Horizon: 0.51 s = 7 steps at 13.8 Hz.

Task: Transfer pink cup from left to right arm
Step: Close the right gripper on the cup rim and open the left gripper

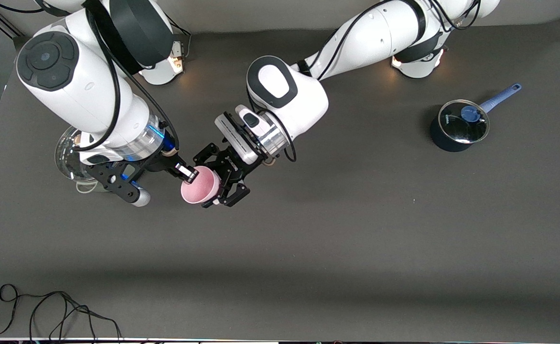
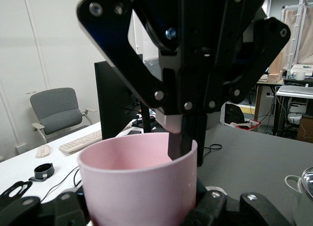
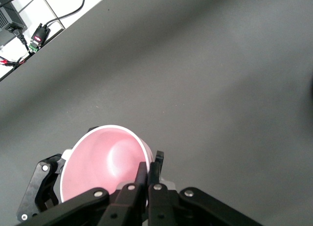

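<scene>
1. Right now the pink cup (image 1: 199, 187) hangs in the air over the middle of the worktop (image 1: 337, 248), caught between both arms; it rests on nothing.
2. Its long axis stands close to upright: the open mouth faces up, and the narrower base points down toward the worktop.
3. The left end effector is clenched around the cup's body near the base, one finger on each side of the wall. The left wrist view shows the cup (image 2: 139, 187) standing up out of that grasp.
4. The right end effector (image 1: 188, 173) comes in from the mouth side and is clamped shut on the rim, one finger inside the cup and one outside. The right wrist view shows the two fingertips (image 3: 155, 163) pinching the wall at the lip of the cup (image 3: 105, 165).
5. So both end effectors sit on the cup at once, the left from the side on its body, the right from above on its rim.
6. By my judgement the coming move turns on that: the left end effector would have to release and back away sideways, away from the right one.
7. A thin rim pinch could let the cup swing once the left grasp goes.
</scene>
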Available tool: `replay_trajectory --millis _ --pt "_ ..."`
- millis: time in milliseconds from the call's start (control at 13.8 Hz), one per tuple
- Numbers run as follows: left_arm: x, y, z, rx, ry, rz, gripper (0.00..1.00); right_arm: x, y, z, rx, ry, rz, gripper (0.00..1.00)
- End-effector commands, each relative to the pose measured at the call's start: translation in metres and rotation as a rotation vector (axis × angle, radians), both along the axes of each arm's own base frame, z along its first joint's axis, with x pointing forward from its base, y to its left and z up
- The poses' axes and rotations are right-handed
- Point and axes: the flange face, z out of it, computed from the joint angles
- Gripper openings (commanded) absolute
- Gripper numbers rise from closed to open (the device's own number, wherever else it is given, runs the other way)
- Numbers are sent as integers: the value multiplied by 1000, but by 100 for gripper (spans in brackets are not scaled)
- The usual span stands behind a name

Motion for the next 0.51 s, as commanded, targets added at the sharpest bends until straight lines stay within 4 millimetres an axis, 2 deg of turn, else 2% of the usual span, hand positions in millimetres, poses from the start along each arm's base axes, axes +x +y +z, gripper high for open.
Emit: replay_trajectory --millis 0,73,145,218,435 --pt "15 17 4 23 -25 61 12 0 -4 6 -4 5 -5 0" --pt "13 13 3 12 -15 46 86 0 -4 6 -5 4 -6 0" --pt "12 13 3 -4 5 52 100 0 -5 6 -6 6 -7 0" --pt "16 17 2 -12 18 63 100 1 -6 5 -8 5 -7 0" --pt "20 21 14 -5 -23 50 100 5 -12 6 -12 -6 -13 0"
